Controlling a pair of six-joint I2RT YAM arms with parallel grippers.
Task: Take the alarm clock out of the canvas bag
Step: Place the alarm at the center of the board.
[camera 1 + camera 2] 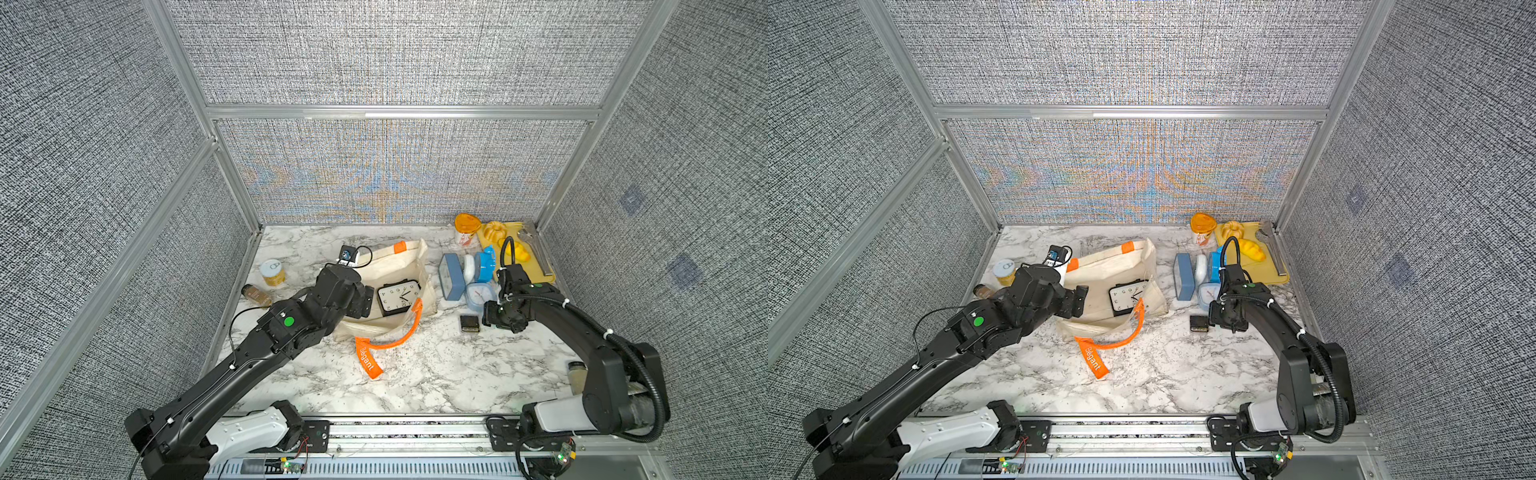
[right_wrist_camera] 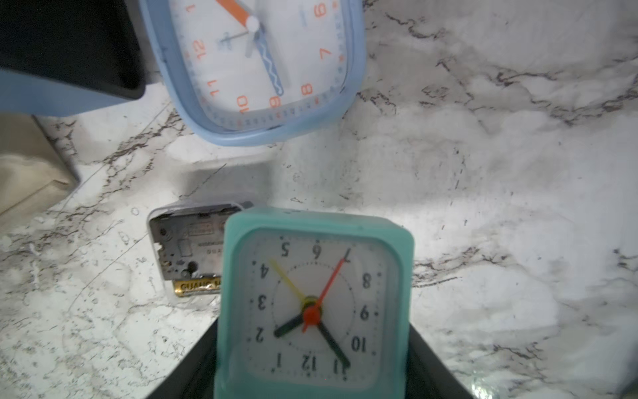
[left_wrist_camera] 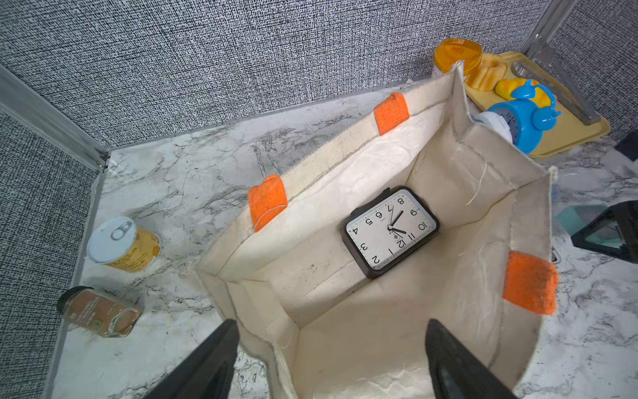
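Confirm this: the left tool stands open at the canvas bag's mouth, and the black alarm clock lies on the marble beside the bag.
One error: the left wrist view shows the black alarm clock lying inside the canvas bag, not beside it. The left tool does stand open at the bag's mouth.

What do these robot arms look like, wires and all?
Both arms are black with chunky joints and a white shell at the base. The left arm carries a thin black cable, the right arm a ribbed black hose, fastened with white ties. Each wrist bears a green dot. The left hand has two flat black fingers.
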